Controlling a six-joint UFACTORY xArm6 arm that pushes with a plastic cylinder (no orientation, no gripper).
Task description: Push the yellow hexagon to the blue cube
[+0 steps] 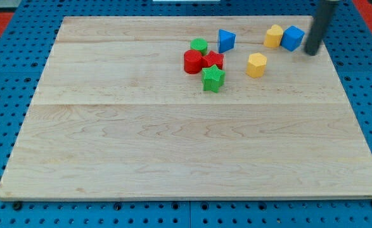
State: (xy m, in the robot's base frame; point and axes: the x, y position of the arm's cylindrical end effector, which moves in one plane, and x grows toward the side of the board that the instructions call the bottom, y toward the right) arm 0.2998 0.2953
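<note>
The blue cube [293,38] sits near the view's top right of the wooden board [173,145]. A yellow block [274,36], its shape unclear, touches the cube's left side. A yellow hexagon-like block [256,64] lies apart, below and to the left of that pair. My tip [312,52] rests on the board just right of the blue cube, close to it; contact cannot be told. The dark rod rises from the tip out of the view's top.
A blue triangle-like block [226,40] lies left of the yellow blocks. Further left is a tight cluster: a green block [199,45], a red round block [192,62], a red star-like block [213,60] and a green star [213,78]. The board's right edge is near my tip.
</note>
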